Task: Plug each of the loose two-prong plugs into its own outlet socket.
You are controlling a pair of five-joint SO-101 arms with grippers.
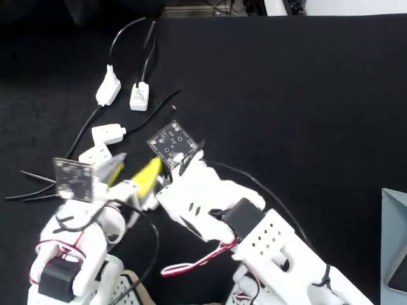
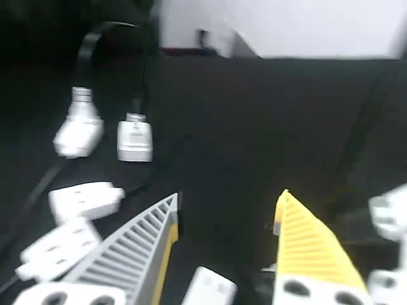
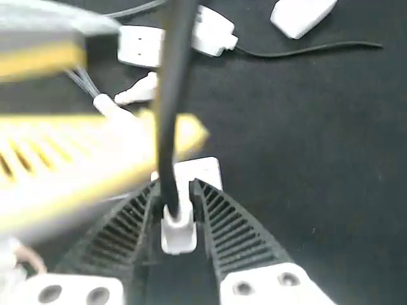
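Plug (image 3: pixel 177 234) in right hand (image 3: pixel 175 188)

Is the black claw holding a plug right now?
Yes, the right gripper is shut on a white plug, with the plug's black cord leading out of it.

At the table's (image 1: pixel 305 95) far left, outer plug (image 1: pixel 108 88) and inner plug (image 1: pixel 139 95) lie side by side. In front of them, nearer the arms, are far socket (image 1: pixel 107 133) and near socket (image 1: pixel 95 154). Just right of near socket sits left gripper (image 2: pixel 227 198), with right gripper (image 3: pixel 175 187) beside it, third plug (image 3: pixel 177 232) between its fingers.

Blk table (image 1: pixel 305 95), grey box (image 1: pixel 395 238) nr edge
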